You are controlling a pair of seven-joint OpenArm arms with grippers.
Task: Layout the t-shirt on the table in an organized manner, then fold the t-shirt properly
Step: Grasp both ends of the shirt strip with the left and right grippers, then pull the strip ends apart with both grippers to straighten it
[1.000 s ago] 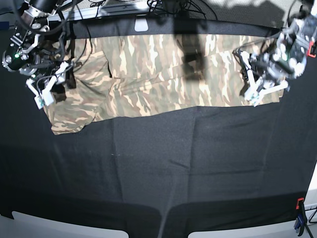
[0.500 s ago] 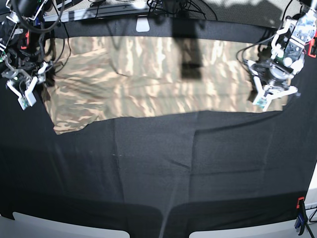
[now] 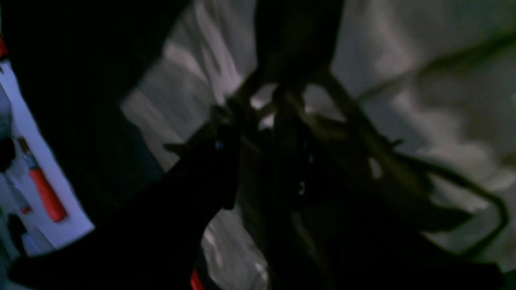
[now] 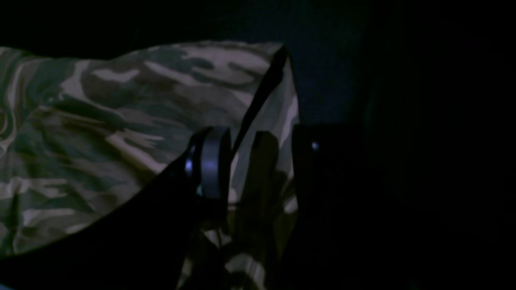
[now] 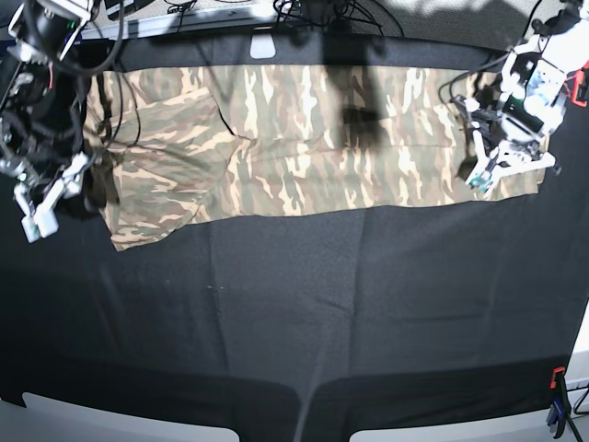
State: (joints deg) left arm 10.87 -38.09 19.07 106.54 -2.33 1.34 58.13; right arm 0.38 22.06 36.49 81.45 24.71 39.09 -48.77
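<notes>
The camouflage t-shirt [image 5: 294,138] lies spread in a wide band across the far part of the black table [image 5: 322,313]. My right gripper [image 5: 51,195] is at the shirt's left end. In the right wrist view the right gripper is open and empty above the t-shirt [image 4: 100,121]. My left gripper [image 5: 504,168] hovers above the shirt's right lower hem. The left wrist view is dark and blurred. There, taut creases of the t-shirt [image 3: 423,100] run beneath the left gripper [image 3: 278,104], which is partly open.
Cables and a metal rail [image 5: 230,14] line the far edge. A white tag [image 5: 264,46] lies just beyond the shirt. A red clamp [image 5: 557,378] stands at the near right corner, and red-handled tools [image 3: 44,193] lie off the table's side. A dark shadow [image 5: 354,110] crosses the shirt.
The shirt was pulled taut and shaken, and now lies flatter and slightly further right. The right gripper swung outward and toward the front; the left gripper shifted a little toward the far right.
</notes>
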